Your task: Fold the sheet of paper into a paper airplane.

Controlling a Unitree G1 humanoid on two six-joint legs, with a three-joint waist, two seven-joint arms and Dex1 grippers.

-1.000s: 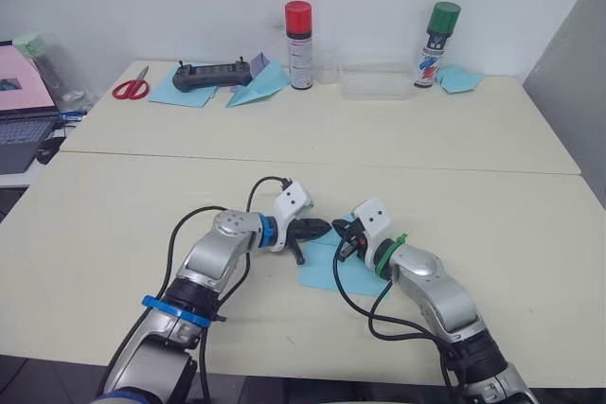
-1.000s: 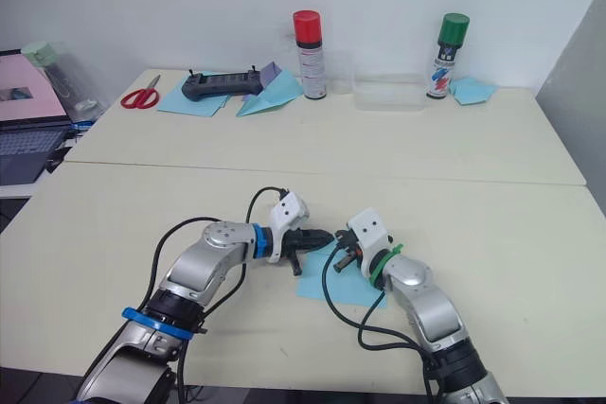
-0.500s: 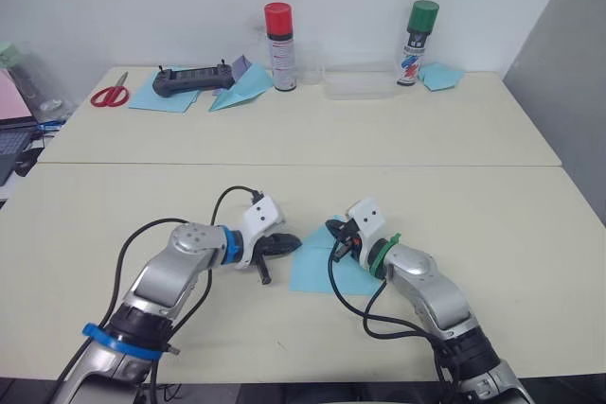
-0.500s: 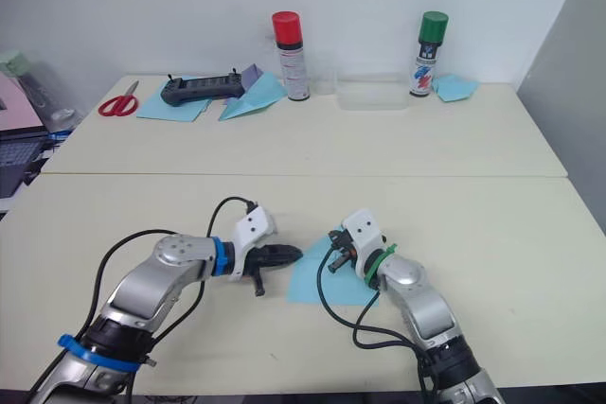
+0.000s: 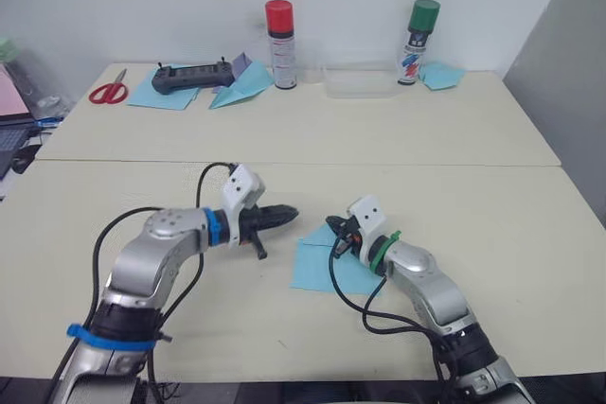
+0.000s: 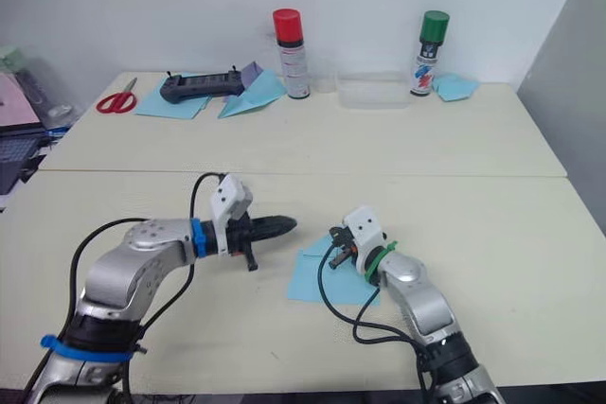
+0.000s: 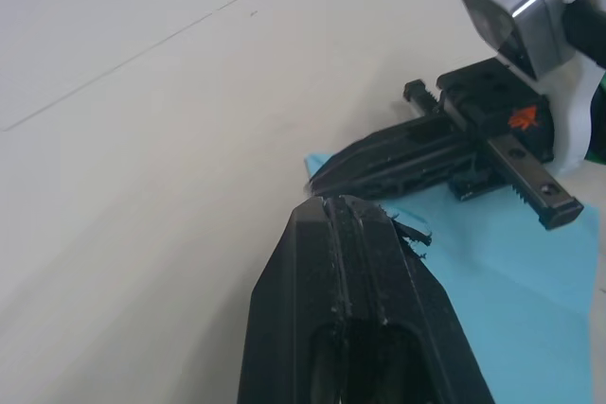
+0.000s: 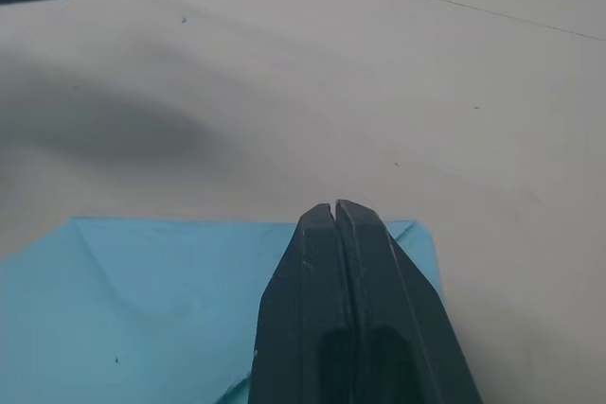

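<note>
While the left gripper (image 5: 287, 213) is being held just above the cream tabletop (image 5: 492, 196) with its two black fingers pressed together on nothing, the thin light blue sheet of paper (image 5: 317, 267) is lying flat to its right, apart from its tips. Directly over that sheet's far edge, the right gripper (image 5: 333, 227) is being kept clenched, its fingers (image 8: 341, 234) meeting in a closed seam above the blue surface; whether any paper is being pinched between them cannot be told. Both sets of tips are being pointed toward each other, with a stretch of bare table between them.
</note>
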